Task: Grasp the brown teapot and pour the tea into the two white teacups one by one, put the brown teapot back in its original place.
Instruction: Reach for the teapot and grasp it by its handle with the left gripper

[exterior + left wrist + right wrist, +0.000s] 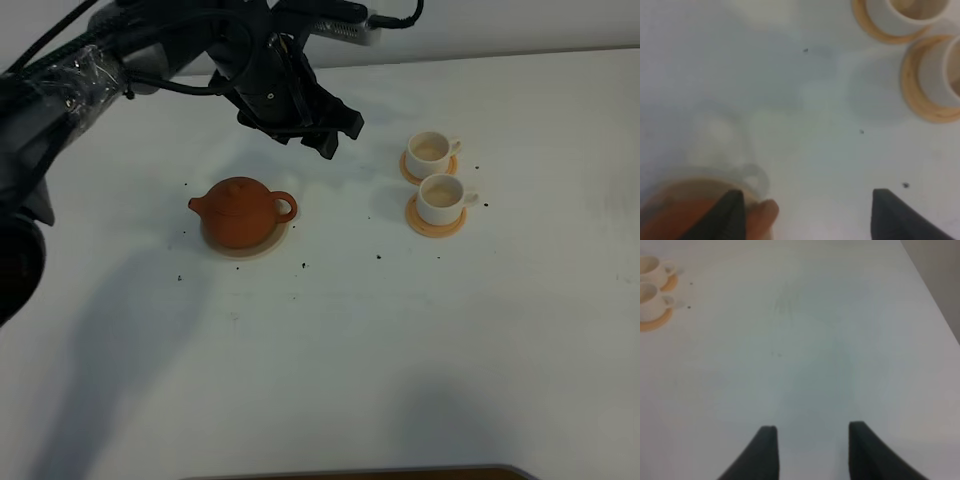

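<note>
The brown teapot (242,212) stands upright on the pale beige disc (262,246) at centre left, spout to the left, handle to the right. Two white teacups (430,149) (441,196) stand on orange-tan coasters at the right, both pale beige inside. My left gripper (338,133) is open and empty, raised above the table between teapot and cups. In the left wrist view the gripper (807,215) is open, with the blurred teapot (680,214) beside one finger and the cups (905,10) (947,65) further off. My right gripper (812,442) is open over bare table, far from the cups (652,270) (651,301).
The orange-tan coasters (436,224) (915,85) lie under the cups. Small dark specks (378,256) dot the white table around the teapot and cups. The table's right edge (930,295) shows in the right wrist view. The left arm (90,70) reaches in from the upper left.
</note>
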You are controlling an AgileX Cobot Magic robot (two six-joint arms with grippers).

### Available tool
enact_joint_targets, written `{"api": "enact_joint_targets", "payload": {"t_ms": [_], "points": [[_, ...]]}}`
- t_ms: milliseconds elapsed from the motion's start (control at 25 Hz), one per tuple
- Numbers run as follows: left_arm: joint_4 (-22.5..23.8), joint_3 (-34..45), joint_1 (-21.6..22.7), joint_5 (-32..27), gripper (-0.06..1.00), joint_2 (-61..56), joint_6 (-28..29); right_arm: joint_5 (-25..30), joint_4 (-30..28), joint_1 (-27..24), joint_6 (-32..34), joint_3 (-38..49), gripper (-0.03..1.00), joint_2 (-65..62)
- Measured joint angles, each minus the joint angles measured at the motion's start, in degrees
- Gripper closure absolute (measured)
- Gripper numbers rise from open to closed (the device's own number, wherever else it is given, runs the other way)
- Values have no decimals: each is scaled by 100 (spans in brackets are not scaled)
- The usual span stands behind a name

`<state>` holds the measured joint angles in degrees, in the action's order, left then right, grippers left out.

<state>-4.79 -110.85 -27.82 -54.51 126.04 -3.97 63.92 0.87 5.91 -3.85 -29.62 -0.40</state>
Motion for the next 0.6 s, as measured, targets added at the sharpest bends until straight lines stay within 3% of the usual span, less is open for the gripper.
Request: {"api": "enact_joint_targets", "payload": {"t_ms": [600], "points": [[-161, -23, -4, 19, 37, 853, -100, 0, 0, 0, 0, 0, 60, 0]]}}
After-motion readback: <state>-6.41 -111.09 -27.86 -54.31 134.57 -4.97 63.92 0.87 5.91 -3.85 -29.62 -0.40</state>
